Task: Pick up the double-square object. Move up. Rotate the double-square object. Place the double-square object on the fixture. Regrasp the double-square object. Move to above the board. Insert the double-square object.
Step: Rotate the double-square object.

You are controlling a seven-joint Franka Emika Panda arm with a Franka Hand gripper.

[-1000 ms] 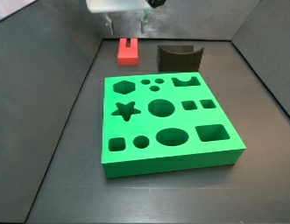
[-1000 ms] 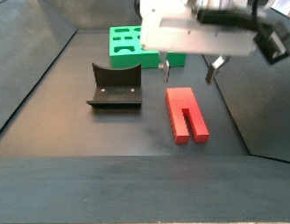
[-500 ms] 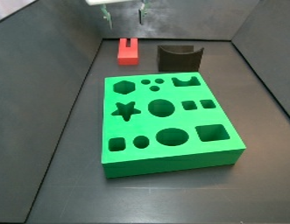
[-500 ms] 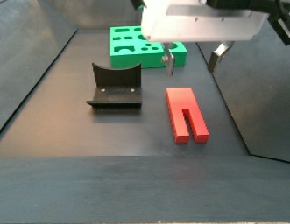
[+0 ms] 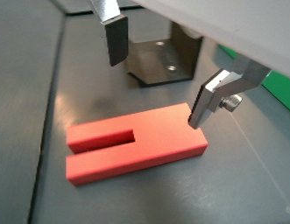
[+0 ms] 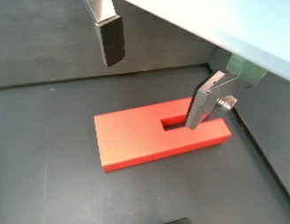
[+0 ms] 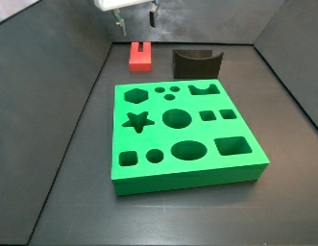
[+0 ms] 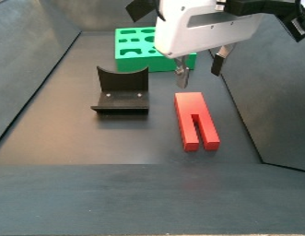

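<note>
The red double-square object lies flat on the dark floor, its notched end pointing away from the green board. It shows in both wrist views and small in a side view. My gripper is open and empty, hanging above the object's board-side end; it shows near the frame's upper edge in a side view and in both wrist views. The black fixture stands beside the red object, also in a wrist view and a side view.
Dark walls enclose the floor on all sides. The board lies just past the fixture and the red object.
My gripper has risen slightly over the last second. The red object, fixture and board have not moved.
</note>
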